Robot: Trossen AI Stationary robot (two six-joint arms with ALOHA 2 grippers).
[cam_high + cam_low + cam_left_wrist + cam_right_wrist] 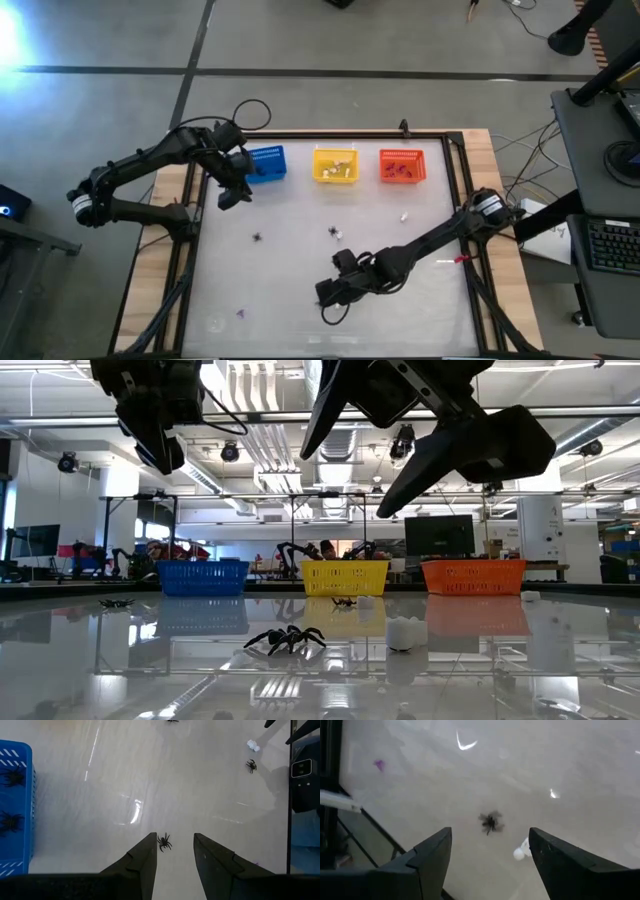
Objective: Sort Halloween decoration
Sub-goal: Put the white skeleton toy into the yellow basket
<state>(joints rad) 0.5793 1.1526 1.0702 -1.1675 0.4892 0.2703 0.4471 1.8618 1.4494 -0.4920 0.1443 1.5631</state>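
While the right gripper [330, 296] hangs jaws wide over the table's near middle, a spider [491, 822] lies straight ahead between its fingers, a whitish piece [521, 850] just beside it; this arm seems nearer. The left gripper [234, 185], jaws apart and empty, hovers by the blue basket [266, 163], another spider [164, 841] between its fingertips. Loose on the table I count three spiders, three whitish pieces, one purple piece [240, 313]; baskets: three.
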